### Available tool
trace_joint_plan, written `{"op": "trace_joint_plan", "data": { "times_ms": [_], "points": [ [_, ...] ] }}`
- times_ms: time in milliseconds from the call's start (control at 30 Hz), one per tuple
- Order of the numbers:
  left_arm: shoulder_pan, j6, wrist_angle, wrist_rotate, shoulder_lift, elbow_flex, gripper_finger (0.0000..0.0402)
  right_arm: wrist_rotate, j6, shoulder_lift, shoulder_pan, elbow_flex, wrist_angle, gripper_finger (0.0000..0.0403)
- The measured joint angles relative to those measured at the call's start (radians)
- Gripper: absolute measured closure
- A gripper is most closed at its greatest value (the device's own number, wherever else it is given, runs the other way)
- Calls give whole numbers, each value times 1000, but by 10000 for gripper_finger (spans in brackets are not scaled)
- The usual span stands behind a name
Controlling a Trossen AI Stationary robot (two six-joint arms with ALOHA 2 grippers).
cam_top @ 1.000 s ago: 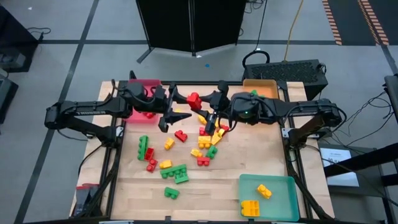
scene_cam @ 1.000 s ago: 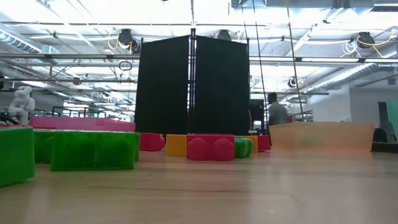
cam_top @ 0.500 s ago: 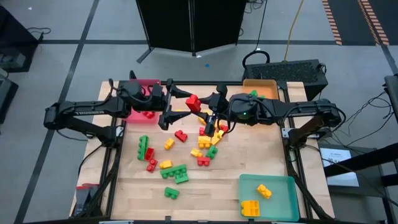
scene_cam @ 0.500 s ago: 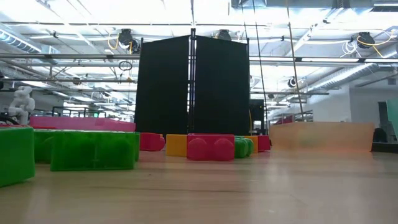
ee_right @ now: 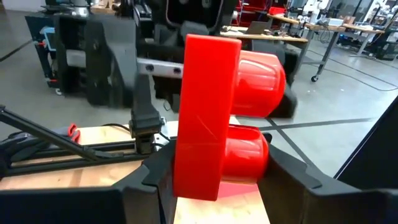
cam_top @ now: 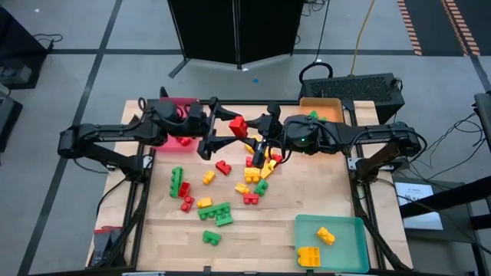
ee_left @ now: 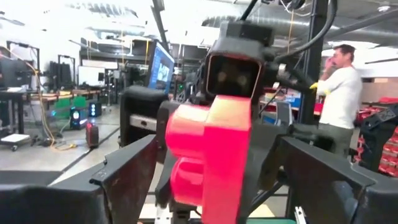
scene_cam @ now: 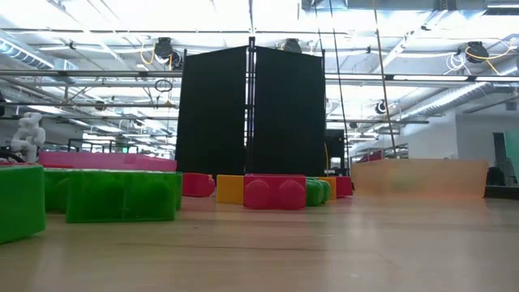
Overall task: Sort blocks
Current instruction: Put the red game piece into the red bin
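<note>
A red two-stud block (cam_top: 238, 125) (ee_right: 217, 118) hangs in the air over the table's far middle, held by my right gripper (cam_top: 252, 129) (ee_right: 219, 186), which is shut on it. My left gripper (cam_top: 221, 127) (ee_left: 208, 186) faces it from the left, open wide. Its two fingers stand on either side of the block (ee_left: 208, 155) with a gap on each side. Many red, yellow and green blocks (cam_top: 222, 188) lie scattered on the wooden table (cam_top: 322, 192), and some show in the low view (scene_cam: 122, 195). My right gripper pinches the red block between its two fingers at the end nearest the wrist (ee_right: 205, 183). The fingers come level from the table's right side. The block is lifted clear of the table and sticks out beyond the fingertips toward my left gripper, studs facing sideways.
A red tray (cam_top: 178, 103) sits at the far left behind my left arm, an orange tray (cam_top: 321, 107) at the far right, and a teal tray (cam_top: 331, 241) with yellow blocks at the near right corner. A person (ee_left: 339, 93) stands in the room beyond the table.
My left gripper has moved a little toward the table's right, closing in on the red block, and has stayed open. My right gripper has kept the block aloft in about the same place.
</note>
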Motion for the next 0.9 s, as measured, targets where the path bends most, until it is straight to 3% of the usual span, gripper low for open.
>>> {"op": "trace_joint_plan", "data": {
  "times_ms": [400, 900],
  "points": [
    [0, -1, 104, 6, 40, -1, 66, 0, 17, 0, 0, 0, -3, 240],
    [0, -5, 116, 7, 41, -1, 194, -31, 24, 0, 0, 1, -4, 239]
  ]
}}
